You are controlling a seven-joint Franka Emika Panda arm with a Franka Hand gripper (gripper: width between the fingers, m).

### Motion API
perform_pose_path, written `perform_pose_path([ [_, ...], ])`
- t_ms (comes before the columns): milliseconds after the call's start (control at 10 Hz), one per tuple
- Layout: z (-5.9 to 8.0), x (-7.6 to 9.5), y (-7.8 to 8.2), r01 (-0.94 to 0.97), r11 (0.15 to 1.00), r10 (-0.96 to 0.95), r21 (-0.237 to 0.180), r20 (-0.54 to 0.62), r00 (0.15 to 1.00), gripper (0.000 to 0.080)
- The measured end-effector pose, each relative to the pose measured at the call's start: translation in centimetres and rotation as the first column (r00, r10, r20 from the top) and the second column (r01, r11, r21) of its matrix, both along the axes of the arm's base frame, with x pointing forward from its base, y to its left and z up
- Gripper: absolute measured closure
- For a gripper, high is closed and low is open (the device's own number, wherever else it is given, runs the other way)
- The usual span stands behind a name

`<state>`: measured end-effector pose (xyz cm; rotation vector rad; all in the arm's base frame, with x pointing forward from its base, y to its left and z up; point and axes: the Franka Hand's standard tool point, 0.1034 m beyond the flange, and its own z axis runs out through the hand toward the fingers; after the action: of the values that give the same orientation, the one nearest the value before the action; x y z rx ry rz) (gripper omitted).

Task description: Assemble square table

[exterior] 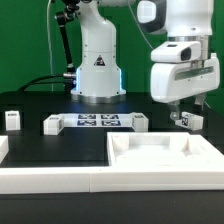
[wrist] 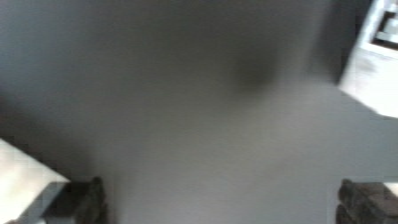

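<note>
The square table's top point(exterior: 165, 150), a large white slab with a raised rim, lies at the front on the exterior view's right. Three small white tagged legs point(exterior: 12, 120) point(exterior: 52, 123) point(exterior: 140, 122) lie on the black surface. A further leg point(exterior: 186, 122) lies beside my open gripper point(exterior: 183, 110), off to one side. The wrist view is blurred. In it the gripper point(wrist: 226, 205) is open, its dark fingers point(wrist: 80, 200) far apart over bare black surface with nothing between them. A white shape point(wrist: 377, 40) shows at that picture's edge; I cannot tell what it is.
The marker board point(exterior: 97, 120) lies flat in front of the robot base point(exterior: 97, 70). A long white rail point(exterior: 50, 175) borders the black surface along the front. Green backdrop behind.
</note>
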<state>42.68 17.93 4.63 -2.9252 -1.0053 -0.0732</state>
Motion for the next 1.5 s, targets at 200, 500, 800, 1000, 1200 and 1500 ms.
perform_pose_path([
  [200, 0.0, -1.0, 2.4, -0.004, 1.0, 0.004, 0.003, -0.002, 1.0, 0.0151],
  [500, 0.0, -1.0, 2.3, -0.008, 1.0, 0.008, 0.001, -0.002, 1.0, 0.0151],
  [800, 0.0, -1.3, 2.8, 0.062, 0.998, -0.062, 0.003, -0.008, 0.998, 0.0151],
  [1000, -0.4, -2.0, 2.9, 0.108, 0.994, -0.108, 0.003, -0.024, 0.994, 0.0151],
  [1200, -0.4, -2.0, 2.9, 0.101, 0.995, -0.101, -0.005, -0.034, 0.994, 0.0151],
  [1500, -0.7, -2.8, 2.6, 0.088, 0.994, -0.093, -0.058, -0.103, 0.99, 0.0151],
])
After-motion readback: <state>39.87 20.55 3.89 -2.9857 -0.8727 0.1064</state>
